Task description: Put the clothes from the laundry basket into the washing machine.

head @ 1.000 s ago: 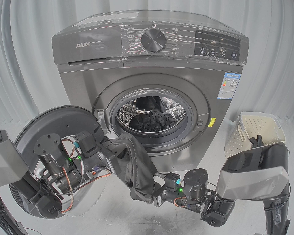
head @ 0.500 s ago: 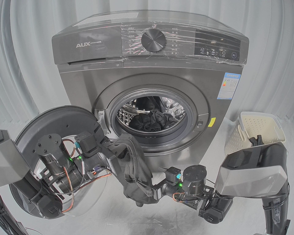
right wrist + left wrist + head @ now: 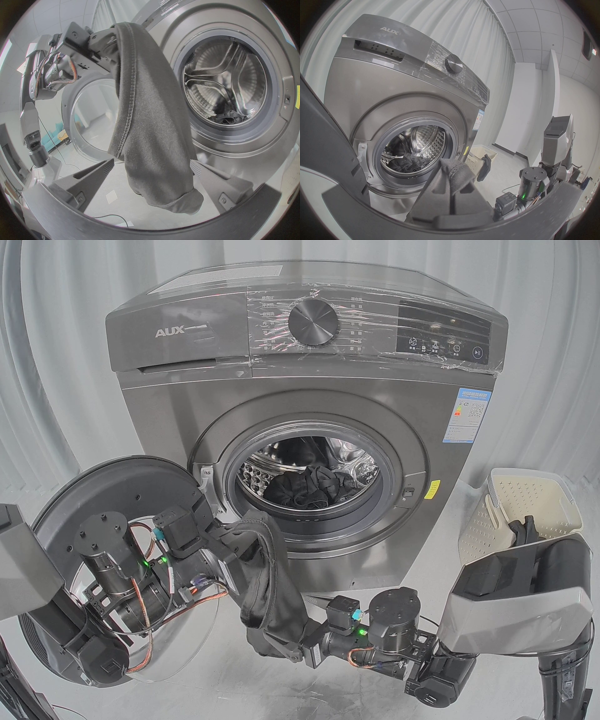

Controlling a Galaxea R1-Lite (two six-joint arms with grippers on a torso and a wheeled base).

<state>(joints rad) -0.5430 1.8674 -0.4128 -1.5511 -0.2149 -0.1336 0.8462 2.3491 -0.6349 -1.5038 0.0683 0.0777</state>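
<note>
A dark grey garment [image 3: 275,590] hangs from my left gripper [image 3: 240,543], which is shut on its top edge in front of the washing machine [image 3: 300,365], at the lower left of the drum opening. In the left wrist view a fold of the cloth [image 3: 456,170] sits pinched in the left gripper [image 3: 453,182]. My right gripper [image 3: 286,645] is low, at the garment's bottom end. It is open, with the hanging garment [image 3: 150,118] between its spread fingers [image 3: 93,175]. Dark clothes [image 3: 306,487] lie in the drum. The white laundry basket [image 3: 531,496] at the right holds another dark piece [image 3: 524,529].
The round door [image 3: 119,490] stands swung open to the left, right behind my left arm. Pale curtains hang behind the machine. Bare grey floor [image 3: 237,684] lies in front of the machine.
My right gripper has moved left along the garment's bottom end, and the cloth now hangs straighter and narrower. The left gripper has barely moved.
</note>
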